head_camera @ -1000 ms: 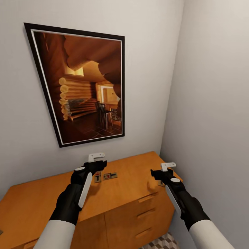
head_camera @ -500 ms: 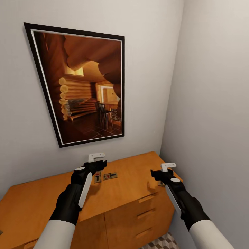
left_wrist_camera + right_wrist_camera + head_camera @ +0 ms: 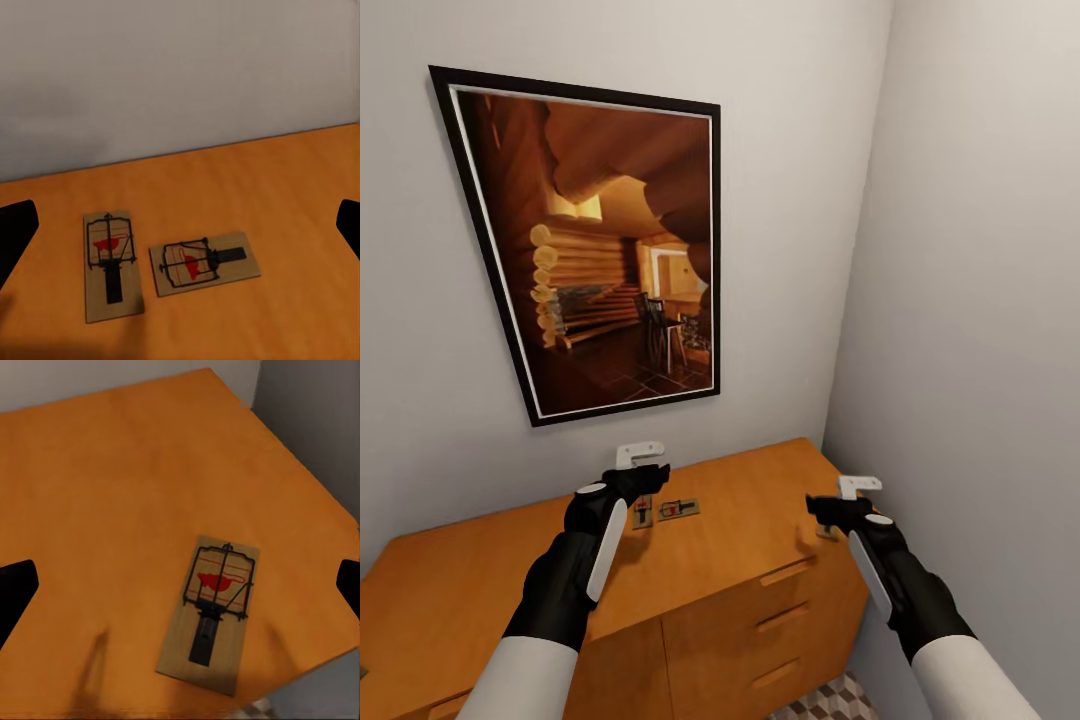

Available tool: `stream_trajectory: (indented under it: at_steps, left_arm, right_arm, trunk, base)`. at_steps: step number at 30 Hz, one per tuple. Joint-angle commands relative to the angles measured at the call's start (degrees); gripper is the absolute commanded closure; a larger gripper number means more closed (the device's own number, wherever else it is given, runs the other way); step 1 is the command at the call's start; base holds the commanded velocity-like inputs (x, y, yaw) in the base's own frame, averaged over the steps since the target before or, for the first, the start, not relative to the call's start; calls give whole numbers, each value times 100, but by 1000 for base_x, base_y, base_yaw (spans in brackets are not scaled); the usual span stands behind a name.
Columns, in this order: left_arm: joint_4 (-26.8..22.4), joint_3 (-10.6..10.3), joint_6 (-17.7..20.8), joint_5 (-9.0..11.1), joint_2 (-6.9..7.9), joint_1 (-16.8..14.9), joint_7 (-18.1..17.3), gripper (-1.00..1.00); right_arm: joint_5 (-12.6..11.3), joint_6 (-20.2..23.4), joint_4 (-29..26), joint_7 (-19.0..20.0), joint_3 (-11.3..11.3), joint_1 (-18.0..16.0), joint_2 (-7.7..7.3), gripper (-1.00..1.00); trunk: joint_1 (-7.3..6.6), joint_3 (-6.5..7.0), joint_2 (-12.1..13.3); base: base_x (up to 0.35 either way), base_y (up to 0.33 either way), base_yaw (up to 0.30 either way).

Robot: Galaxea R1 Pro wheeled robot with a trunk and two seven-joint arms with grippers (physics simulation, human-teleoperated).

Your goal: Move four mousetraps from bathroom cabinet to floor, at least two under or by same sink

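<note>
Three mousetraps flat on cabinet top, room corner; both fingers spread.

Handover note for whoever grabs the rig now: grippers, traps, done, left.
Left gripper: open, empty, over two mousetraps that lie side by side, apart, on the cabinet top near the wall.
Right gripper: open, empty, above a third mousetrap near the cabinet top's right front corner.
Fourth trap: not spotted.
Done: nothing grasped, none on the bathroom floor.
Left: pick up all four, set them on the floor, at least two by the sink.
</note>
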Motion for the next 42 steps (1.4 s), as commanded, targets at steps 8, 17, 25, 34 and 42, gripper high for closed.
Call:
stream_trajectory:
  at_steps: [8, 17, 25, 34, 42]
  left_arm:
    - [-5, -6, 25, 33, -1, 0, 38, -100]
    - [-5, -6, 25, 31, -1, 0, 38, -100]
    - [-5, -6, 25, 31, -1, 0, 45, -100]
    - [-5, 0, 25, 31, -1, 0, 47, -100]
    - [-5, -2, 25, 31, -1, 0, 47, -100]
  right_arm:
    - [-67, 165, -5, -33, -16, -1, -6, -100]
    - [-68, 159, -5, -22, 0, -1, -5, -100]
    - [-69, 158, -5, -21, 2, 0, 0, -100]
    - [-69, 158, -5, -21, 1, -1, -1, -100]
    - [-69, 153, -5, -21, 2, -1, -1, -100]
  trunk:
    - [2, -3, -5]
    - [2, -3, -5]
    - [2, -3, -5]
    - [2, -3, -5]
    - [2, -3, -5]
  base:
    - [0, 0, 0]
    - [-30, 74, 0]
    - [-16, 217, 0]
    - [-2, 46, 0]
    - [0, 5, 0]
